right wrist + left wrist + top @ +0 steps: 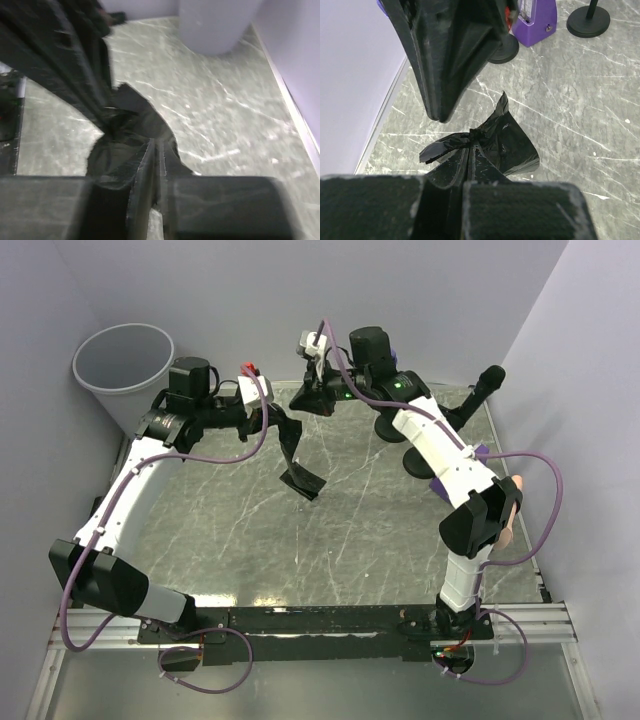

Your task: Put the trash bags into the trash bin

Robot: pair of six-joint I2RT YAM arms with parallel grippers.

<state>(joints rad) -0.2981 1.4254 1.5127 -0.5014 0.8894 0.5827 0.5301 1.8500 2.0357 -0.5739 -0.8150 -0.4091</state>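
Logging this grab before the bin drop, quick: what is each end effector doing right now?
Left end effector: closed, holding a black trash bag.
Right end effector: closed, empty.

Robot lab cell: plain lilac partition walls (590, 360), marble-look tabletop (360, 530), aluminium mounting rail (530, 613)

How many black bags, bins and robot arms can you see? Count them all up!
Black trash bags: 1, pinched in the left claw
Grey trash bin: 1
Robot arms: 2
Total: 4
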